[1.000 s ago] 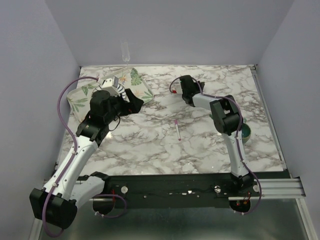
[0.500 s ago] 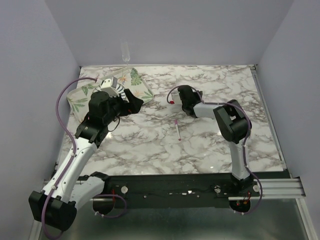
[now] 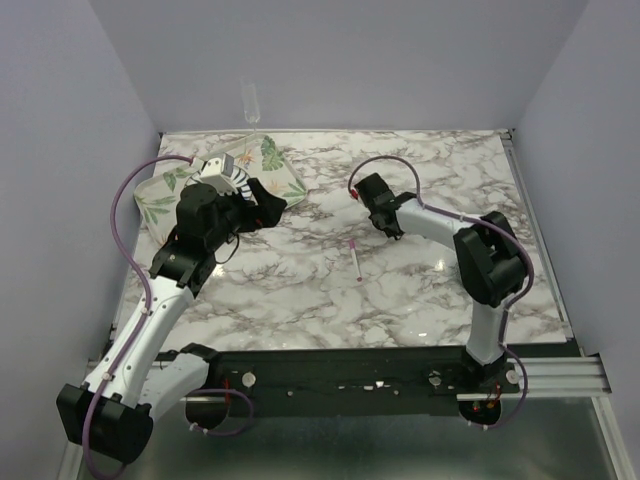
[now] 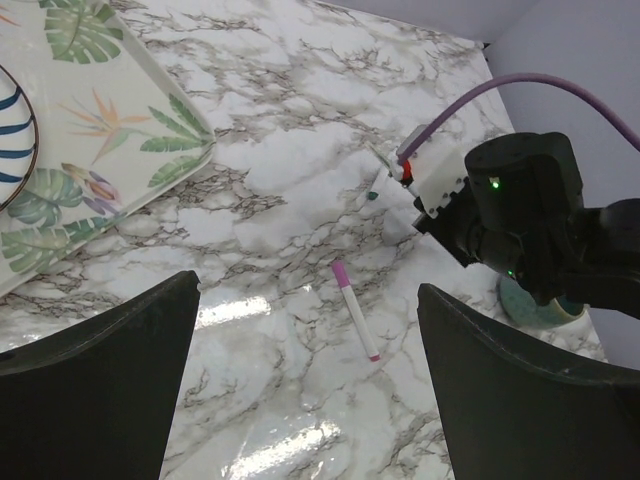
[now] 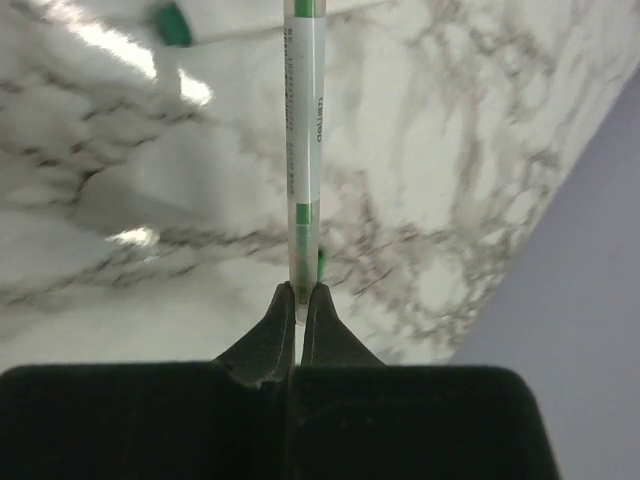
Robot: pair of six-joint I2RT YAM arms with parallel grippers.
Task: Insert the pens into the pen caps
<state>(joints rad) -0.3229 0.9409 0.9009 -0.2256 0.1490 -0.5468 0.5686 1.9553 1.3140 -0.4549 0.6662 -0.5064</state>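
My right gripper (image 5: 300, 290) is shut on the end of a white pen with green markings (image 5: 304, 150); the pen sticks straight out over the marble. A small green cap (image 5: 175, 24) lies on the marble beyond it, also in the left wrist view (image 4: 372, 196). In the top view the right gripper (image 3: 360, 190) is at the table's far middle. A second white pen (image 3: 355, 258) lies at the centre with a pink cap (image 4: 340, 271) on its far end. My left gripper (image 4: 310, 400) is open and empty above the table, left of that pen (image 4: 357, 325).
A leaf-print tray (image 3: 285, 180) with a striped plate (image 3: 228, 170) sits at the far left, just behind the left gripper (image 3: 262, 205). A clear glass (image 3: 250, 100) stands at the back wall. A teal bowl (image 4: 530, 300) sits behind the right arm.
The right arm's elbow has swung right and toward the near edge, and its wrist has turned, staying near the table's far middle. The left arm and the pink-capped pen have barely moved.
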